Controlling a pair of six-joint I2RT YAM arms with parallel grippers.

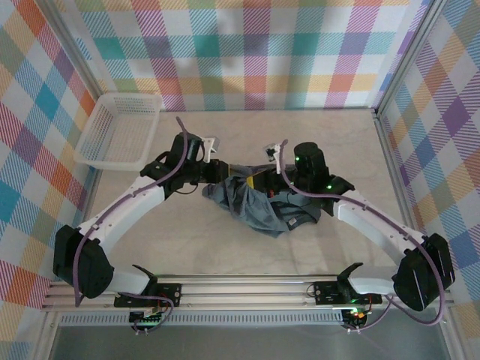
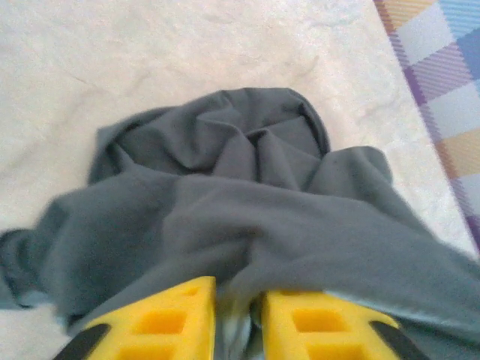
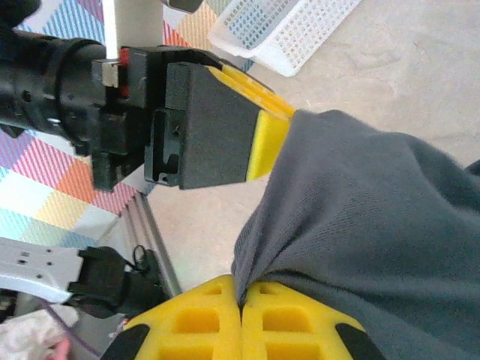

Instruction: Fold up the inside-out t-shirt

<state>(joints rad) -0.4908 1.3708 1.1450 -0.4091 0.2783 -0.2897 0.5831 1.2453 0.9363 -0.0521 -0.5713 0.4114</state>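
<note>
Both arms bent inward above the inside-out t-shirt (image 1: 255,206). The right tool (image 3: 241,289) pinched its cloth tight. The left tool (image 2: 238,289) stood slightly parted around a fold.

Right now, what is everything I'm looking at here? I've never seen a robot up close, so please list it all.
t-shirt: one, slate blue-grey, bunched mid-table between the two tools.
basket: one, white plastic mesh, far left corner of the table.
table: one, pale marbled top, under everything.
walls: three, pastel checked, left, back and right.
rail: one, silver metal, along the near edge.
arms: two, white and black; left arm and right arm reach in toward the shirt.
left tool: one, yellow fingers, jaws slightly apart with cloth between; grip unclear.
right tool: one, yellow fingers, shut on a fold of the t-shirt.
</note>
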